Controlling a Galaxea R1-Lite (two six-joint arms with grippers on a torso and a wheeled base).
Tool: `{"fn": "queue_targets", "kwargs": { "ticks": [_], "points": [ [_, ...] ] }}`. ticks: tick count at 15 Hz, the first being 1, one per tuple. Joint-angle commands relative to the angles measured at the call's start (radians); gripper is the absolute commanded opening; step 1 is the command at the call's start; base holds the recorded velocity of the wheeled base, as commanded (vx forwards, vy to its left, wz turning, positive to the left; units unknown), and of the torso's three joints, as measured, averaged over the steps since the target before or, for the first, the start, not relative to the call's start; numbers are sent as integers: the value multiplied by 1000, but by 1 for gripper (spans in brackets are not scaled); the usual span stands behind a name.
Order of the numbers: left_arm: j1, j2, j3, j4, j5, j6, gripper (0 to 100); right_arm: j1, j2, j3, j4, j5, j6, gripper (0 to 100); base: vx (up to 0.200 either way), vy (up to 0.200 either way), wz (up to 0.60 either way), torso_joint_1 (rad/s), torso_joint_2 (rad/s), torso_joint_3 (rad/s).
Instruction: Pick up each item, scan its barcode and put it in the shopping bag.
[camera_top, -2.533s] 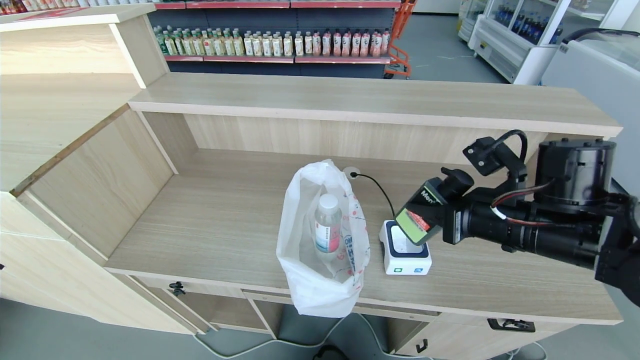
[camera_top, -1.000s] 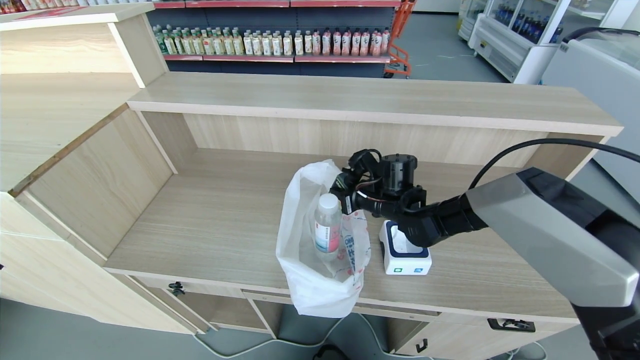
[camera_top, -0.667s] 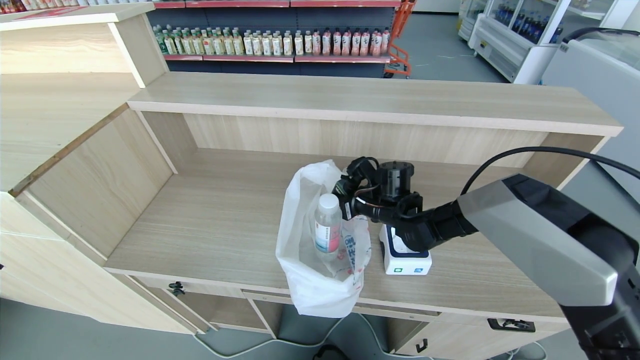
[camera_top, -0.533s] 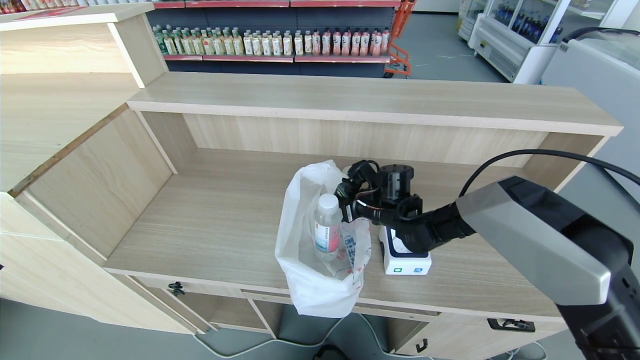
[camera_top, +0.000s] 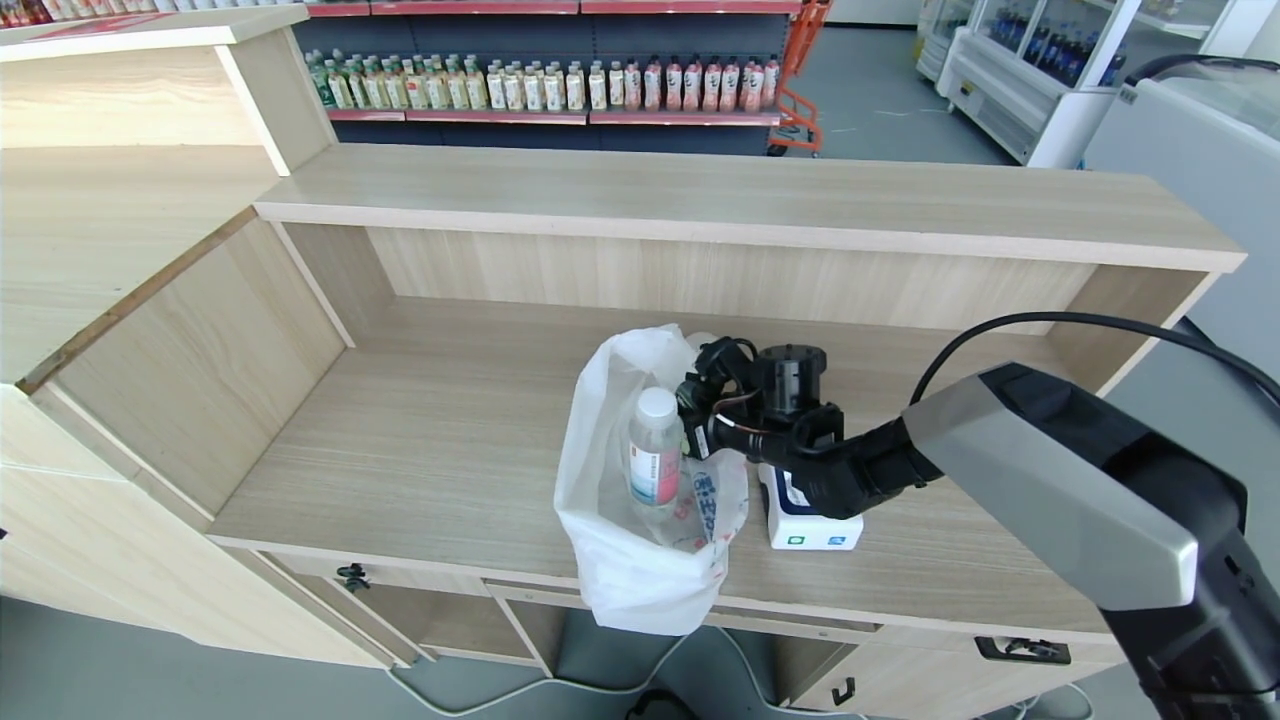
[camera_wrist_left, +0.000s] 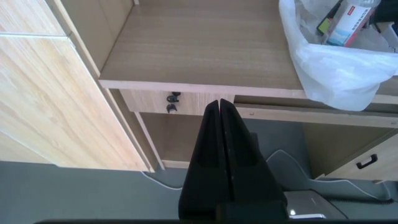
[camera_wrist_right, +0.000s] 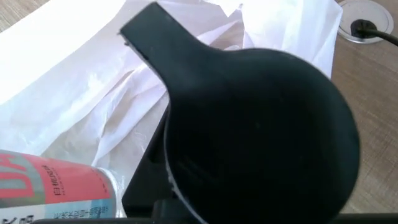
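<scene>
Right gripper (camera_top: 700, 418) is at the shopping bag (camera_top: 620, 570) rim; can't tell if it's wide or clamped. Dark pack (camera_wrist_left: 328, 18) is in the bag mouth beside the bottle (camera_top: 655, 450). Pack looks light and stiff: pinch its flat faces. Bag is thin, floppy film, likely to snag. Left gripper (camera_wrist_left: 219, 106) is closed and empty, off the bench (camera_top: 430, 440) front. Bench is flat wood; scanner (camera_top: 815, 525) just beside the bag; stocked shelves behind.

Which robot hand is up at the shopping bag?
The right gripper, at the mouth of the shopping bag beside the bottle. The left gripper, shut, sits off in front of the counter.
</scene>
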Motion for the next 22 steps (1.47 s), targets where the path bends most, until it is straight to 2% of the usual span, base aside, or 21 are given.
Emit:
{"fn": "queue_targets", "kwargs": {
  "ticks": [1,7,13,17,19,20,21,22],
  "points": [
    [0,0,0,0,1,0,0,0,-1,-1,2,1,-1,100,0,0,0,0,0,0],
    [0,0,0,0,-1,0,0,2,-38,-2,5,15,5,100,0,0,0,0,0,0],
    [0,0,0,0,1,0,0,-21,-223,67,10,13,27,100,0,0,0,0,0,0],
    [0,0,0,0,1,0,0,-33,-543,297,40,7,94,100,0,0,0,0,0,0],
    [0,0,0,0,-1,0,0,-119,-771,478,117,-5,124,100,0,0,0,0,0,0],
    [0,0,0,0,-1,0,0,-185,-854,544,132,-57,122,100,0,0,0,0,0,0],
    [0,0,0,0,-1,0,0,-239,-935,607,131,-160,116,100,0,0,0,0,0,0],
    [0,0,0,0,-1,0,0,-288,-1040,697,143,-309,110,100,0,0,0,0,0,0]
  ]
}}
